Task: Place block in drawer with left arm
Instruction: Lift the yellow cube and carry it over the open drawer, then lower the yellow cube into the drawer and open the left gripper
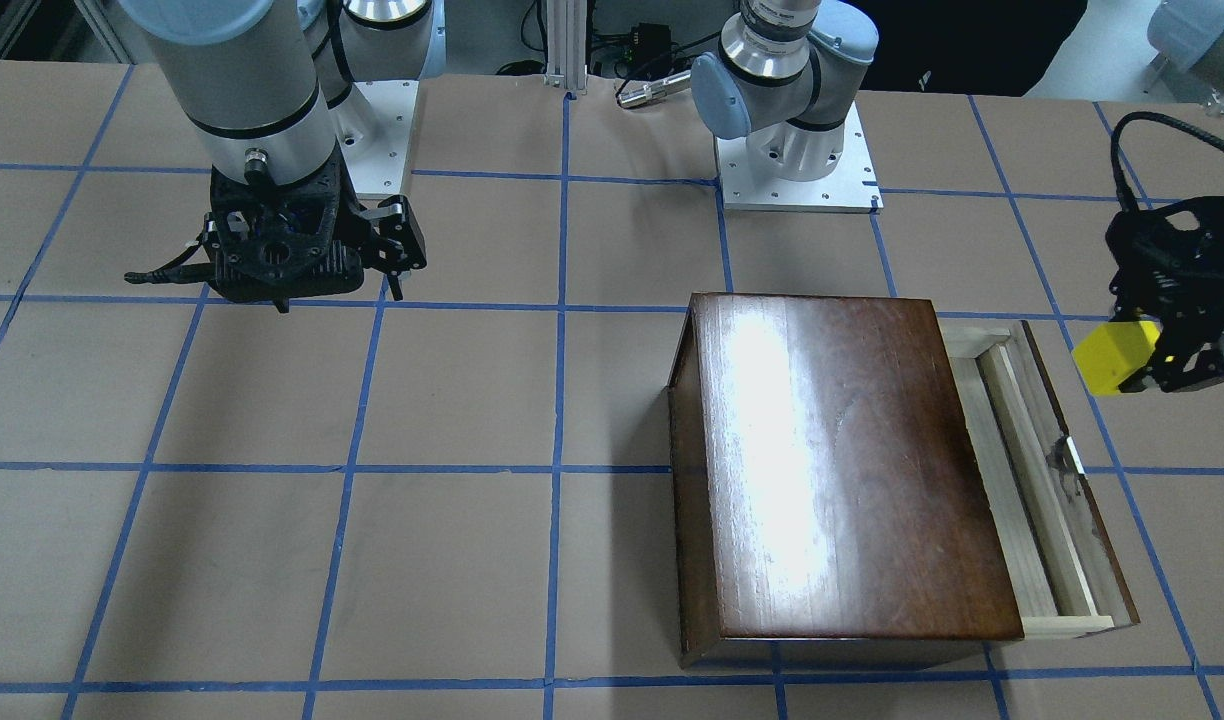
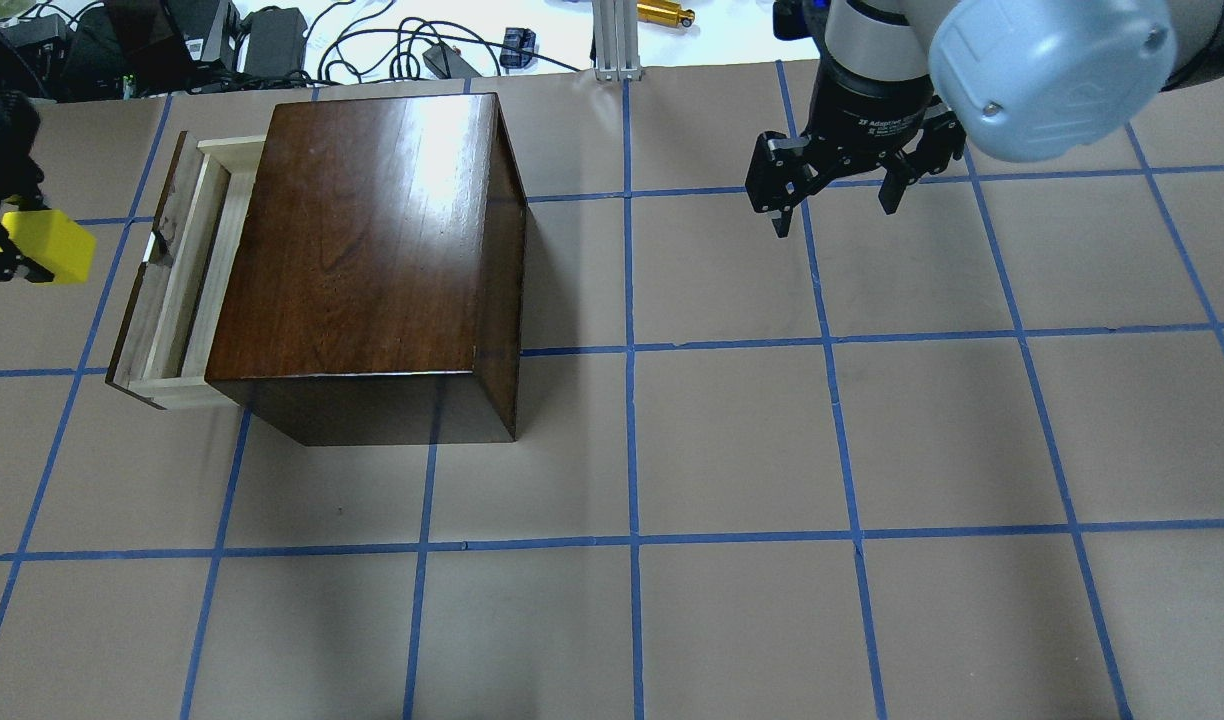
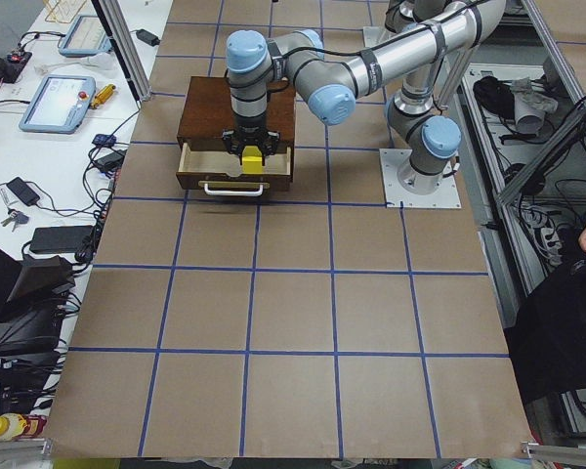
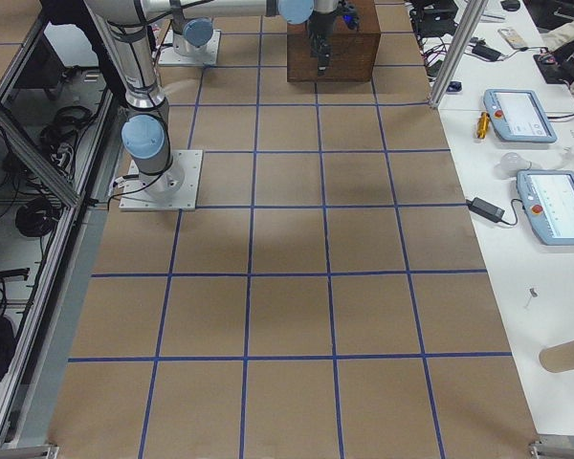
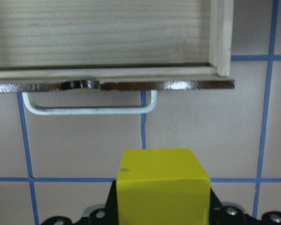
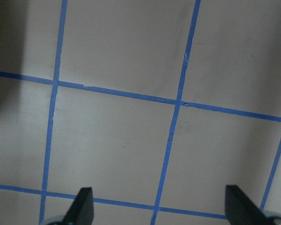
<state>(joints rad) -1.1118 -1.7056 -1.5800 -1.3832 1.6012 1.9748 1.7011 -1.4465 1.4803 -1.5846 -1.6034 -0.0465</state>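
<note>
My left gripper (image 1: 1137, 365) is shut on the yellow block (image 1: 1117, 357) and holds it in the air just outside the drawer's front panel. The block also shows in the overhead view (image 2: 50, 247), the left wrist view (image 5: 163, 187) and the exterior left view (image 3: 251, 156). The drawer (image 1: 1032, 480) stands pulled open from the dark-brown wooden box (image 1: 832, 465); its pale-wood tray (image 5: 98, 33) and white handle (image 5: 91, 110) lie ahead of the block. My right gripper (image 2: 834, 205) is open and empty, hanging over the bare table far from the box.
The table is brown paper with a blue tape grid (image 2: 632, 350). The arm bases (image 1: 797, 160) stand at the robot's side of the table. Cables and devices (image 2: 272, 40) lie beyond the table's far edge. Tablets lie on a side bench (image 3: 54, 98).
</note>
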